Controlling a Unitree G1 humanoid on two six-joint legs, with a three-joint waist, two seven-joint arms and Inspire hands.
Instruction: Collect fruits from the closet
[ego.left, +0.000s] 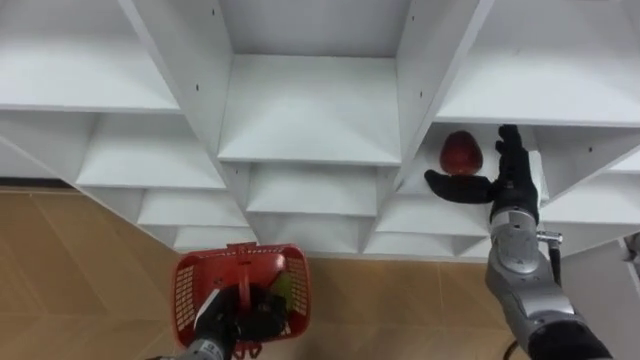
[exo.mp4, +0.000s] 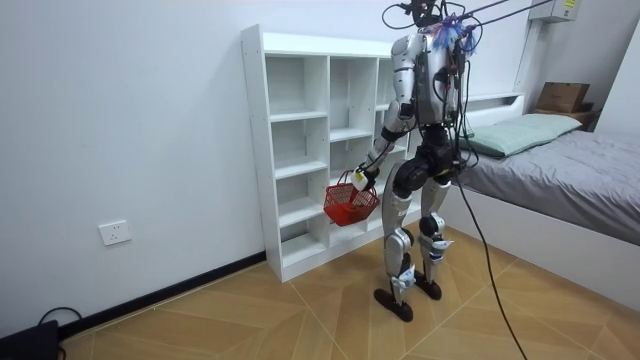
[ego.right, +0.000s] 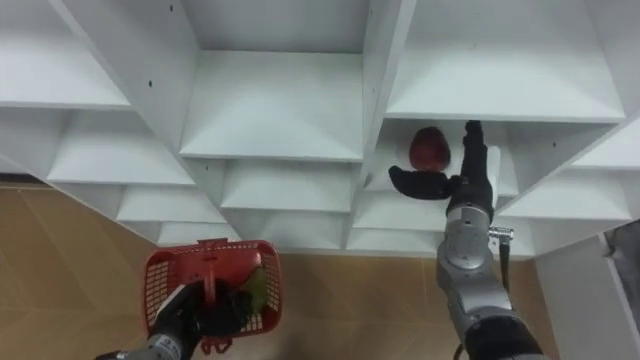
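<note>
Lowest in the frame, at the bottom left of the eye view, the left hand (ego.left: 214, 326) has its dark fingers curled tight round the handle (ego.left: 243, 268) of a red basket (ego.left: 186, 286), which hangs over the wooden floor (ego.left: 80, 250). Inside the basket, toward its right side, lies a greenish-yellow thing (ego.left: 285, 290), too hidden by the hand and the mesh to name.

At the lower right the right arm rises up the frame to the right hand (ego.left: 506, 186), which is raised into a compartment in the right column of the white shelf unit (ego.left: 310, 110). Its fingers stand straight and apart, pointing to the top of the frame, and the thumb sticks out toward the left. A red fruit (ego.left: 461, 152) sits on that compartment's shelf, just left of the fingers and directly above the thumb; whether the hand touches it I cannot tell.

In the room view the robot stands upright, close before the shelf unit (exo.mp4: 290, 150), with the basket (exo.mp4: 350, 205) hanging from the left hand (exo.mp4: 362, 177) at hip height. A bed (exo.mp4: 560, 170) stands at the room view's right, behind the robot.
</note>
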